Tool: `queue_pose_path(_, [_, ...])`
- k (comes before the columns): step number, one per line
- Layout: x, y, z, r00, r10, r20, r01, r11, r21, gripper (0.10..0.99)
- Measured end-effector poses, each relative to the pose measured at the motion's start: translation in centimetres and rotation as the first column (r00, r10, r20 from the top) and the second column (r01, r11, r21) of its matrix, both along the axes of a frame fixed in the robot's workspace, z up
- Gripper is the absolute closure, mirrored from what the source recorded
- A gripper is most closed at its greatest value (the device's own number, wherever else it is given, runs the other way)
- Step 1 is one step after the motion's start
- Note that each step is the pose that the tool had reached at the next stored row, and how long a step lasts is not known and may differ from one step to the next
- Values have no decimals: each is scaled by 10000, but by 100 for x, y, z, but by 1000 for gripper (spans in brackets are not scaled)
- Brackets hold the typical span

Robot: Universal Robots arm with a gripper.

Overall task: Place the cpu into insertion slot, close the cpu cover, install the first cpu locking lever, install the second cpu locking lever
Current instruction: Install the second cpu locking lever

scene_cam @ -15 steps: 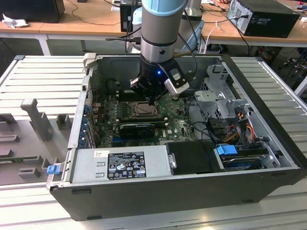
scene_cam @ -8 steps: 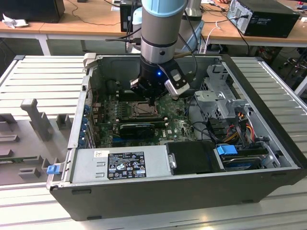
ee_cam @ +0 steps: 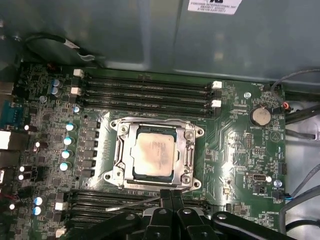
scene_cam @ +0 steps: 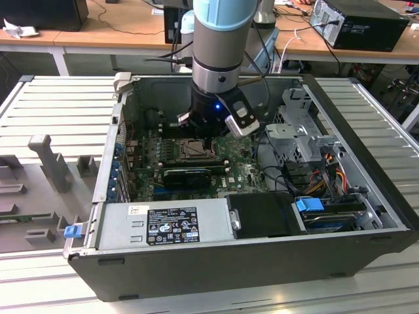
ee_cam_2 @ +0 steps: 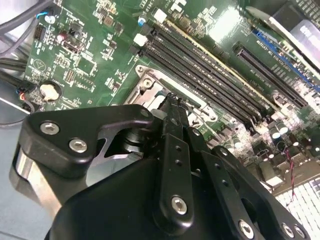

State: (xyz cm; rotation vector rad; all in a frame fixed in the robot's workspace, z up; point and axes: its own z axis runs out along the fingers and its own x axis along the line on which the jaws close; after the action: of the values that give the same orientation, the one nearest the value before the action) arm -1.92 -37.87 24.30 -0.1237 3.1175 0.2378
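The cpu (ee_cam: 156,152), a pale silvery square chip, lies flat in the insertion slot (ee_cam: 197,134) on the green motherboard. The cpu cover (ee_cam: 121,150), a silvery frame with a window, lies down around the chip. A thin wire locking lever (ee_cam: 132,203) sticks out slantwise along one side of the socket. My gripper (ee_cam: 171,192) has its black fingers pressed together, shut, with the tips at the end of that lever, just outside the socket's edge. In the second wrist view the gripper (ee_cam_2: 172,102) hangs over a corner of the cover (ee_cam_2: 150,86). From the exterior view the gripper (scene_cam: 204,139) stands inside the open computer case, over the slot (scene_cam: 194,150).
Rows of memory slots (ee_cam: 145,87) flank the socket, with a coin battery (ee_cam: 260,116) to one side. In the case, a long black oblong module (scene_cam: 190,175) lies in front of the socket, a power supply (scene_cam: 163,222) fills the front, and a drive cage (scene_cam: 301,131) with cables (scene_cam: 327,171) stands at the exterior view's right.
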Motion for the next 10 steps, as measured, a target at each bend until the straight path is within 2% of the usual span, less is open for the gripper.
queue_pose_path(4, [-17,-2,-55,10000,1,-1,-1,10000,15,980])
queue_pose_path(7, [-91,-24,-62,10000,2,-2,-2,9999,115,980])
queue_pose_path(10, [-278,-51,-99,10000,0,-1,0,9999,145,980])
